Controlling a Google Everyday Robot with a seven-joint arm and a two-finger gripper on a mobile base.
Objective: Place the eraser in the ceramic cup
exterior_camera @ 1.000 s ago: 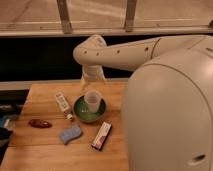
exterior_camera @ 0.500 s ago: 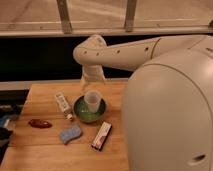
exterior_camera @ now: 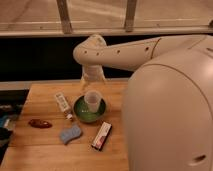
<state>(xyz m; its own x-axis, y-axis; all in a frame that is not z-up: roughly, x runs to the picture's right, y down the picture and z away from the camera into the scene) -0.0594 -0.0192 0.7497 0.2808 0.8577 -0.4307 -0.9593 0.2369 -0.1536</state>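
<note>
Hanging over the far edge of the wooden table point(exterior_camera: 45, 150), the gripper point(exterior_camera: 93, 75) sits at 12 o'clock from the ceramic cup point(exterior_camera: 92, 101); whether it is spread or closed I cannot tell, and nothing visible is in it. The cup stands upright inside the green bowl point(exterior_camera: 80, 114). The eraser point(exterior_camera: 101, 135) lies flat on the wood at 5 o'clock from the bowl, near it but apart. A white tube point(exterior_camera: 63, 103) lies at 9 o'clock, a blue sponge point(exterior_camera: 70, 133) at 7 o'clock.
</note>
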